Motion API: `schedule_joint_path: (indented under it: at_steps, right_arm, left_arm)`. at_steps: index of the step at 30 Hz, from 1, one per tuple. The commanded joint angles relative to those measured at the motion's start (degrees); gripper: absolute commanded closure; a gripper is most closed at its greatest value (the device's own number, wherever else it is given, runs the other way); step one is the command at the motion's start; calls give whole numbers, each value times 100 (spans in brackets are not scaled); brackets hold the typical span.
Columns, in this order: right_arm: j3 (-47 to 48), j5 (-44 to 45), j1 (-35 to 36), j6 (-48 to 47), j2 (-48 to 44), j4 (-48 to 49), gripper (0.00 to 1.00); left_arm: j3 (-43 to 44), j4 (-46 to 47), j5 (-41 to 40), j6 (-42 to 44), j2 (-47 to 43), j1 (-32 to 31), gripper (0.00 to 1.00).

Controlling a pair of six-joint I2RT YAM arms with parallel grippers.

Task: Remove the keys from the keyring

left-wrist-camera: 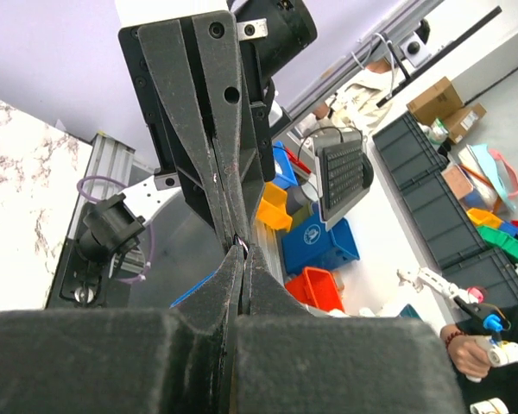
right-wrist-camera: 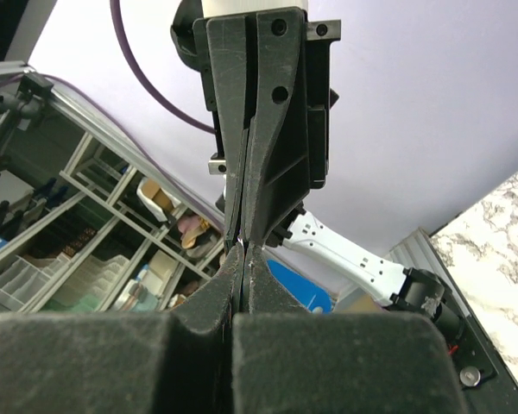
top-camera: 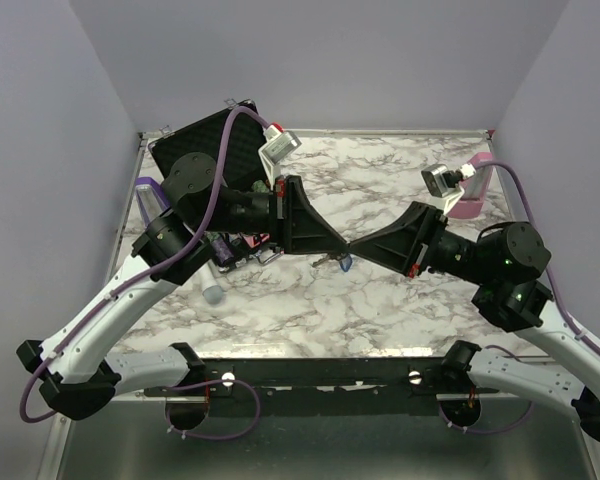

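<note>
**Currently: both grippers pressed together, tip to tip over mid-surface**

Your left gripper (top-camera: 335, 246) and right gripper (top-camera: 362, 246) reach in from opposite sides and meet nose to nose above the middle of the marble surface (top-camera: 380, 310). Each one's jaws are pressed together with no gap, as both wrist views show. The tips look to be touching or nearly so. In the wrist views you get a thin pale sliver right at the junction, too small to identify. You cannot tell from these views whether either gripper pinches anything.

Task items: the keyring (top-camera: 345, 264), seen as a small blue tag, sits just below the meeting point in the top view. A small dark-and-silver bit just to its left reads as the key (top-camera: 327, 261), but the detail is too fine to be sure. You cannot tell whether the two hang from the tips or lie on the surface, nor whether they are joined.

Elsewhere: an open black case (top-camera: 195, 150) stands at the far left corner, partly behind the left arm. A pink object (top-camera: 470, 207) lies at the far right edge, and a small round grey piece (top-camera: 212, 293) lies near the left arm.
</note>
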Motion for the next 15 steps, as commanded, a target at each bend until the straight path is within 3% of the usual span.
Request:
schedule_joint_path:
  at_steps: [1, 15]
  right_arm:
    - [-159, 122, 59, 332, -7, 714, 99]
    - [-370, 412, 59, 560, -104, 1189, 99]
  left_arm:
    - [-166, -103, -1070, 122, 174, -153, 100]
    - [-464, 73, -2459, -71, -116, -452, 100]
